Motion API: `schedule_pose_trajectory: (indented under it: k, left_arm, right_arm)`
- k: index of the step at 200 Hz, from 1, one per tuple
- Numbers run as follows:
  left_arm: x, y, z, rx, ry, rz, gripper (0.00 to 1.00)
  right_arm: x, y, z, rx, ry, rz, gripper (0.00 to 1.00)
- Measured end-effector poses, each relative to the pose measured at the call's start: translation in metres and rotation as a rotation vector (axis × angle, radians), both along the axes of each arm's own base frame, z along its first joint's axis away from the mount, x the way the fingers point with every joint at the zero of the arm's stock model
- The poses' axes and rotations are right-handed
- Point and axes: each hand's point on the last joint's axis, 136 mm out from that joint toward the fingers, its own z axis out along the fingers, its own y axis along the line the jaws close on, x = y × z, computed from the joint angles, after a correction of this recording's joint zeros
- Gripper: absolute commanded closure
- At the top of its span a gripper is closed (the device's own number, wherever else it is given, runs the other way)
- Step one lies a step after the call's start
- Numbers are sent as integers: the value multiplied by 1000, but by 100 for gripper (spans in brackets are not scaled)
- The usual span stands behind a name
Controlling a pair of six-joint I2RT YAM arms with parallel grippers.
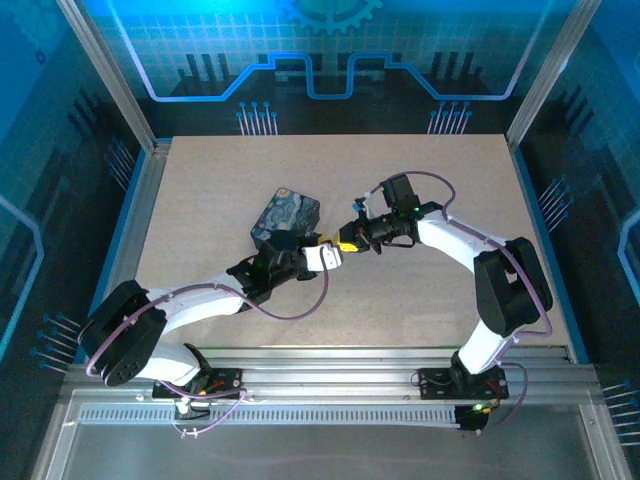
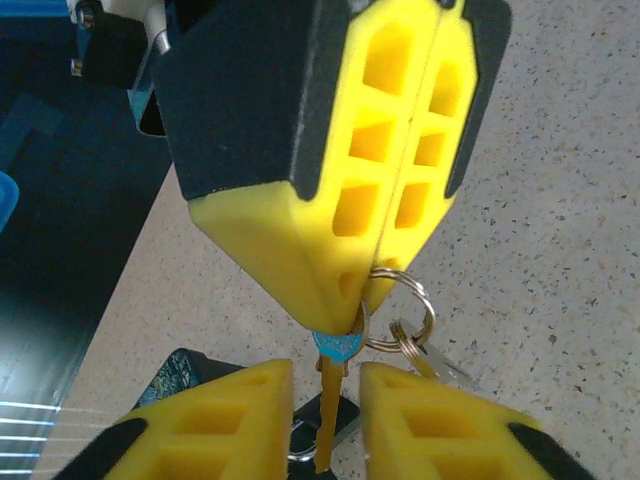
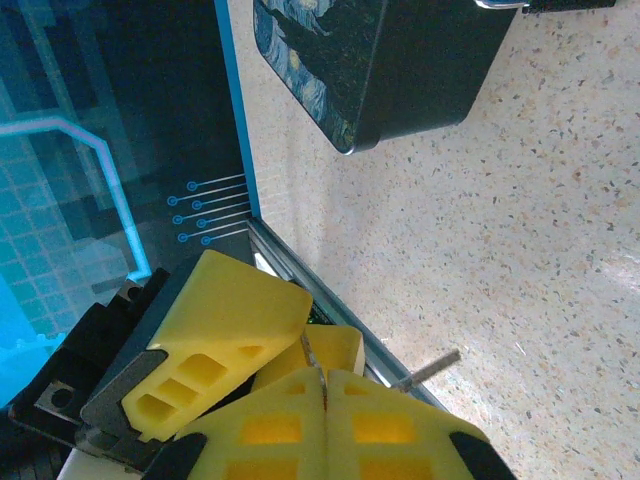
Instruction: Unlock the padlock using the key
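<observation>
While the right end effector (image 2: 355,295) pinches the key (image 2: 328,400), the left end effector (image 2: 325,385) stands parted around it (padlock (image 2: 344,418) mostly hidden).

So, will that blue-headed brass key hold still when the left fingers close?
Probably not fully: the blue-headed brass key hangs by its top from the right fingers, so it may swing or twist. Thin and metal, it's likely stiff, light and slippery. The silvery ring beside it may dangle along.
</observation>
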Motion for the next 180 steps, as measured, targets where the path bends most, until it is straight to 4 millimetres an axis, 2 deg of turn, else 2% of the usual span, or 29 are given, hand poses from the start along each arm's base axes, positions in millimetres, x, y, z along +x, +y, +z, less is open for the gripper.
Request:
schedule_pose_trajectory:
  k: [54, 69, 76, 101, 111, 128, 160, 180]
  left_arm:
    - [3, 1, -9, 35, -1, 9, 100]
    - [3, 2, -9, 40, -3, 8, 100]
    - [3, 2, -9, 41, -2, 8, 100]
    - [3, 2, -11, 38, 21, 15, 100]
    - [2, 3, -15, 32, 61, 18, 100]
    - [-1, 6, -17, 7, 149, 17, 100]
    - [-3, 12, -12, -52, 328, 21, 100]
    - [-5, 16, -1, -98, 455, 11, 100]
  right_arm:
    - [0, 0, -1, -4, 0, -3, 96]
    - [1, -1, -1, -6, -1, -4, 94]
    - [1, -1, -1, -6, -1, -5, 91]
    - [0, -1, -1, -6, -9, 2, 66]
    - [0, -3, 0, -6, -19, 6, 60]
    - [2, -10, 1, -10, -51, 11, 56]
    - [18, -37, 12, -6, -186, -9, 56]
    - [20, -46, 24, 22, -321, 18, 56]
